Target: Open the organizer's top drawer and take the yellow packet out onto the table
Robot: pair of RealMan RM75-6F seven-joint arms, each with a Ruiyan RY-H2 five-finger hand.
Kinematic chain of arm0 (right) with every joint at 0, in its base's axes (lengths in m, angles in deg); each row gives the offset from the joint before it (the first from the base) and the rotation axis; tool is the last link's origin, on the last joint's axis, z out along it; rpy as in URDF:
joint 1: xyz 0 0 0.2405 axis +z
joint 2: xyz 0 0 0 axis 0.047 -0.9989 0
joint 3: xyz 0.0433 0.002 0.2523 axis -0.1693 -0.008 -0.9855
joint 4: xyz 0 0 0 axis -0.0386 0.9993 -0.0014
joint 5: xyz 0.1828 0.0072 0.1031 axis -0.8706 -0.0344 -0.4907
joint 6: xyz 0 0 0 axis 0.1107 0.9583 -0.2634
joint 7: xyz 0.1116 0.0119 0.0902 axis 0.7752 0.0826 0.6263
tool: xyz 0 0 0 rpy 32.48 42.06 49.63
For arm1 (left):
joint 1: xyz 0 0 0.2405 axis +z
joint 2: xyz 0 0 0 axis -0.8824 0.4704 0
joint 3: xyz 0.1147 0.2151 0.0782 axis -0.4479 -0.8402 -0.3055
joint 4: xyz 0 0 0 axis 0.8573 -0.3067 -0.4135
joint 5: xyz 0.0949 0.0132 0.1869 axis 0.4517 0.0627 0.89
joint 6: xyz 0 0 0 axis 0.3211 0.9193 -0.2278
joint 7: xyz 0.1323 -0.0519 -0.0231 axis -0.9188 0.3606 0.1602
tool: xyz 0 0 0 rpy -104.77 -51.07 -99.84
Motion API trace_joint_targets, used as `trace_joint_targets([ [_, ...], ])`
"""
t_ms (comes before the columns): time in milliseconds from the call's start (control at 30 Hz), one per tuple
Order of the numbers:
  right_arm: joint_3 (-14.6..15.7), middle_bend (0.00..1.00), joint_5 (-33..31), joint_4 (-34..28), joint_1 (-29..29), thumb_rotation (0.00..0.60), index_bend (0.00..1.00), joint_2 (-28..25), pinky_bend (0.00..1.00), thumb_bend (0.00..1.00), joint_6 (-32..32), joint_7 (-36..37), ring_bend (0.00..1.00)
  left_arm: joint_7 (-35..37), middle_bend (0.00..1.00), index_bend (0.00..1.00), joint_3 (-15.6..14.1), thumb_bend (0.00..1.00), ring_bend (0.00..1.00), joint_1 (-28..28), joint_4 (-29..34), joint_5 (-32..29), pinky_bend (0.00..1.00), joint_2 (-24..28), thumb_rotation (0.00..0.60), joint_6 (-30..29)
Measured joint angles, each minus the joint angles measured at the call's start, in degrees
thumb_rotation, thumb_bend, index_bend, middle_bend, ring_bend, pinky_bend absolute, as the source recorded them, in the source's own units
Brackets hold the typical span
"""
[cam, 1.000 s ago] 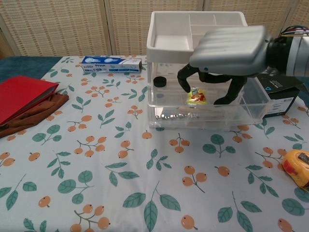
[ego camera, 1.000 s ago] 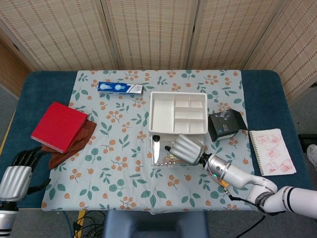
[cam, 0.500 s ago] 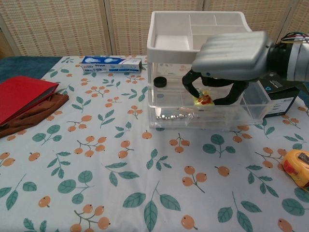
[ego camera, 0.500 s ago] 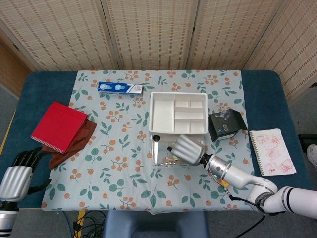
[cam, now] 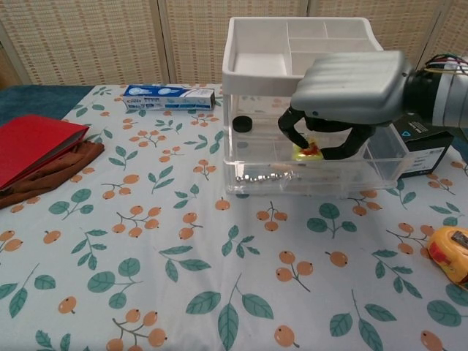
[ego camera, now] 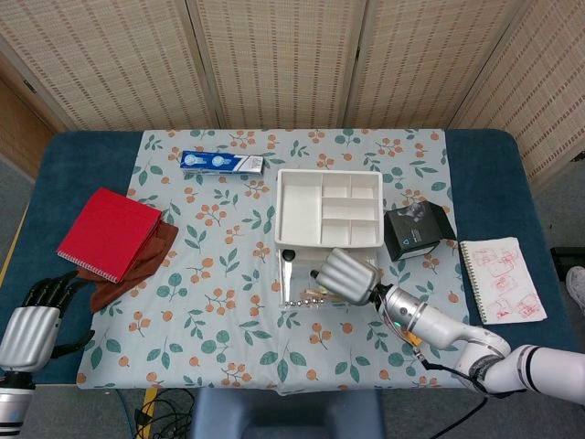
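Note:
The organizer (ego camera: 327, 208) (cam: 257, 64) has a white divided tray on top and clear drawers below. Its top drawer (cam: 241, 157) is pulled out toward me. Inside lies the yellow packet (cam: 308, 149), low in the drawer. My right hand (ego camera: 346, 275) (cam: 349, 82) reaches down into the drawer, and its dark fingers (cam: 290, 131) pinch the packet from both sides. In the head view the hand hides the packet. At the table's near left corner my left hand (ego camera: 31, 322) holds nothing, fingers apart.
A black cap (cam: 242, 123) and small metal pieces (cam: 256, 175) sit in the drawers. Around stand a blue toothpaste box (ego camera: 221, 163), a red notebook (ego camera: 108, 233) on brown cloth, a black box (ego camera: 417, 230), a spiral notepad (ego camera: 501, 279) and a yellow tape measure (cam: 453, 248).
My right hand's fingers have drawn together around the yellow packet, which shifted slightly to the right in the drawer. The left hand has not moved.

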Motion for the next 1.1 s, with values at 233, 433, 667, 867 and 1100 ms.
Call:
trace_joint_targets([
  [233,0.08,0.96,1.02,0.94,-0.46,0.6,0.66,0.78,1.0,0.54,1.81,1.38,1.0,0.09,0.13,0.2,0.04,0.18,0.14,0.05,-0.1,-0.06,0.13,-0.02,0.6,-0.07],
  [433,0.02,0.97,1.81,1.29,-0.95,0.6,0.68,0.9,1.0,0.58,3.45,2.32,1.0,0.1,0.13,0.2,0.03,0.18,0.14,0.02,-0.11,0.02,0.13,-0.03,0.6,-0.06],
  [667,-0.62,0.97,2.31,0.38,-1.61,0.6,0.68,-0.03,1.0,0.6,5.76,3.13,1.0,0.08,0.13,0.2,0.17,0.18,0.14,-0.08,0.09,0.1,0.13,0.09,0.6,-0.11],
  [867,-1.17,0.97,3.3,-1.55,-2.64,0.6,0.68,-1.86,1.0,0.6,8.86,3.45,1.0,-0.05,0.13,0.2,0.2,0.18,0.14,-0.1,0.46,0.31,0.13,0.22,0.6,-0.24],
  [1100,-1.3,0.97,5.85,-5.84,-7.07,0.6,0.68,-6.68,1.0,0.6,17.81,4.02,1.0,-0.16,0.13,0.2,0.31,0.18,0.14,-0.32,0.99,0.97,0.13,0.35,0.6,-0.46],
])
